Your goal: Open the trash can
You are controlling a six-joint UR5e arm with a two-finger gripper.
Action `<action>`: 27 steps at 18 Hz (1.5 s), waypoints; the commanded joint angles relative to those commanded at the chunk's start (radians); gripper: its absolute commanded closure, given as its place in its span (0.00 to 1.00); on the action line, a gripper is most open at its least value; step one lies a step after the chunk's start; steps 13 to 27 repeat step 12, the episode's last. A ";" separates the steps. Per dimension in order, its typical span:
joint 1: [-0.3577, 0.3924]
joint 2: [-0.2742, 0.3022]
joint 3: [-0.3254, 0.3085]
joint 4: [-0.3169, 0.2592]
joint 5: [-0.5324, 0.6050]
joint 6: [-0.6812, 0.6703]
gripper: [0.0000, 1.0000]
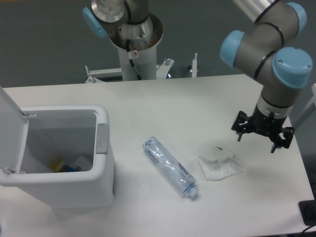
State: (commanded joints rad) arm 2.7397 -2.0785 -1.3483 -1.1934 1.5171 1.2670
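In the fixed camera view, the large boxy white plastic trash can (101,185) is seen at the left of the white table (197,103), its flat lid (9,129) swung up and small items visible inside. The black two-finger gripper (256,142) is held spread wide and empty above the table's right edge. A crumpled clear plastic bottle (170,167) and a clear crumpled wrapper (220,165) lie between them.

Trash can (59,187) lid cut by left edge; contents unclear.
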 joint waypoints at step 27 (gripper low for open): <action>-0.009 0.003 -0.031 0.018 0.064 0.141 0.00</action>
